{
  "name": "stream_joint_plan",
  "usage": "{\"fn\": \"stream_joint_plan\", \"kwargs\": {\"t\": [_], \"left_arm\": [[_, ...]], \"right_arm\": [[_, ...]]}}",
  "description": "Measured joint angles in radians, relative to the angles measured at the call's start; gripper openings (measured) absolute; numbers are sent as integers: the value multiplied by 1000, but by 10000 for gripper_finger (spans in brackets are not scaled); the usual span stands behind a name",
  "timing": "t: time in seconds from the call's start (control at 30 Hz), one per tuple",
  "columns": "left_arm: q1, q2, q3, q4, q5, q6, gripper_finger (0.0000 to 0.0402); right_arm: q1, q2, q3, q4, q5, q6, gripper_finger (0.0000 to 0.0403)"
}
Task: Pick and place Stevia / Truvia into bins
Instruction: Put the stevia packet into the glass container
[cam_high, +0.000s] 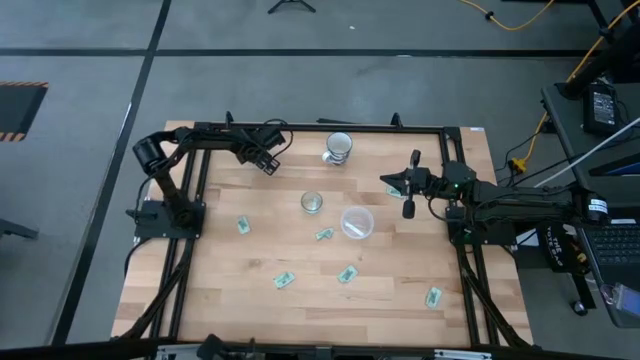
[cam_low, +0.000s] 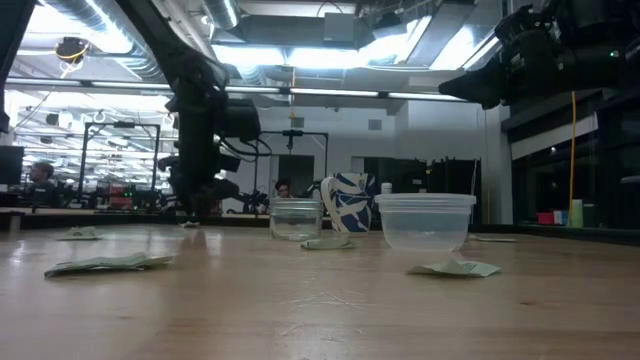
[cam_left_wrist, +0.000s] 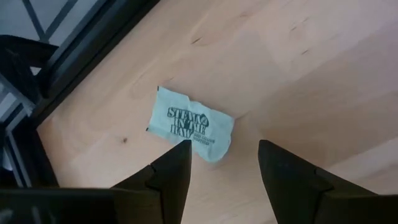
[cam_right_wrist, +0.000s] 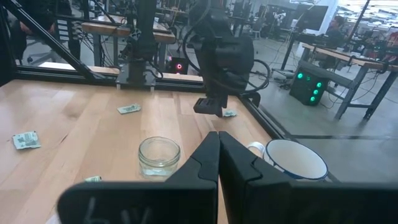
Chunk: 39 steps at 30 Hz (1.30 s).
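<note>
A light green Stevia packet (cam_left_wrist: 193, 124) lies flat on the wood near the table's back left edge. My left gripper (cam_left_wrist: 224, 155) hangs open just above it, one finger (cam_left_wrist: 174, 168) over its corner. From the right wrist view the left gripper (cam_right_wrist: 208, 106) shows with that packet (cam_right_wrist: 229, 113) beside it. Other packets (cam_high: 243, 226) (cam_high: 323, 235) (cam_high: 285, 280) (cam_high: 347, 273) (cam_high: 433, 296) are scattered over the table. The clear glass bin (cam_high: 313, 203) and the white plastic bin (cam_high: 357, 222) stand mid-table. My right gripper (cam_high: 388, 185) is shut and empty, raised to the right of the bins.
A whitish banded cup (cam_high: 339, 147) stands at the back centre, behind the glass. A black frame rail (cam_high: 320, 127) runs along the table's back edge, close to the left gripper. Bare wood lies along the front edge.
</note>
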Motion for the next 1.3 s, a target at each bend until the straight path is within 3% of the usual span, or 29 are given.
{"fn": "stream_joint_plan", "kwargs": {"t": [1.3], "left_arm": [[52, 1, -29, 95, 36, 0, 180]], "right_arm": [[0, 0, 0, 1, 1, 0, 5]]}}
